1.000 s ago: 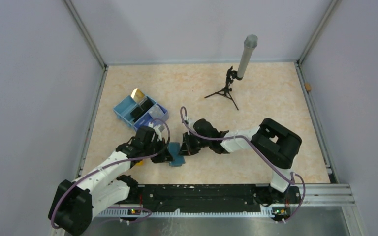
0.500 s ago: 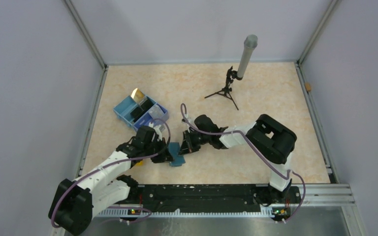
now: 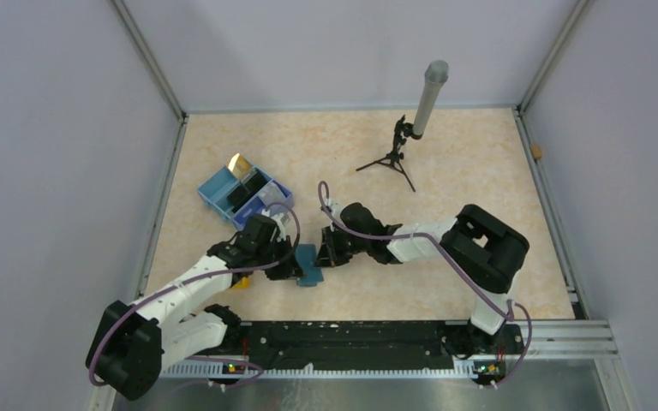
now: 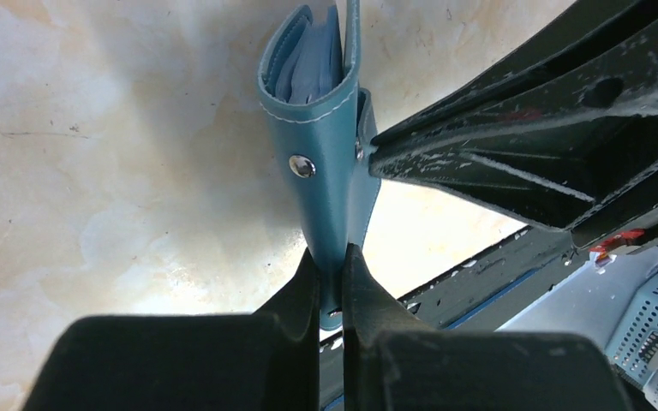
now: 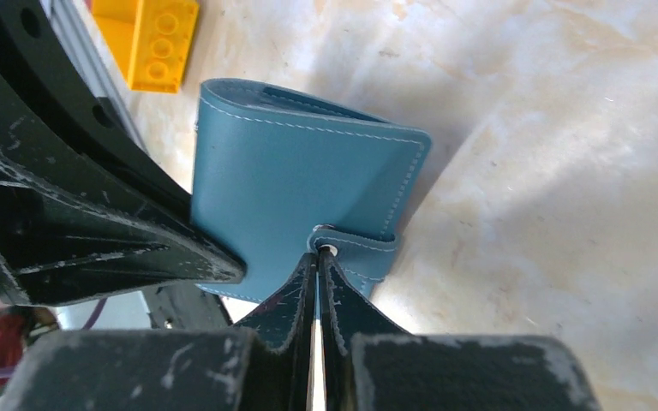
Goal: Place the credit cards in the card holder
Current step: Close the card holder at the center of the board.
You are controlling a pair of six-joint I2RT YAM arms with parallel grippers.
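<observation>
Over on the left of the tabletop (image 3: pixel 445 180) sits a blue partitioned tray (image 3: pixel 217 190), and the credit cards are in it. A gold card (image 3: pixel 239 163) leans up at the far end, a black card (image 3: pixel 253 184) lies in the middle, and a pale silvery card (image 3: pixel 271 198) is in the near compartment, all well apart from the action. Just in front of the tray, a yellow studded block (image 5: pixel 150 43) lies on the tabletop, partly under the left arm. The left gripper (image 4: pixel 331 257) reaches in low from that side, its two fingers clamped tight on one edge of the card holder (image 4: pixel 330 163). This teal case is folded nearly shut and sits at the near middle of the tabletop, between the two arms. From the left wrist I look along its stitched edge and see a metal snap and pale blue layers between the covers. Whether those layers are pockets or cards I cannot tell. I also cannot make out whether the case rests on the surface or hangs just above it. The right gripper (image 5: pixel 319 257) comes at the case from the opposite side. Its fingers are drawn together with no gap, pinching the small clasp tab (image 5: pixel 355 244) that wraps round the cover. The two grippers almost touch each other across the case. Farther right and toward the back stands a small black tripod (image 3: pixel 391 160) holding a grey tube (image 3: pixel 429 96) that tilts slightly, well away from both arms.
</observation>
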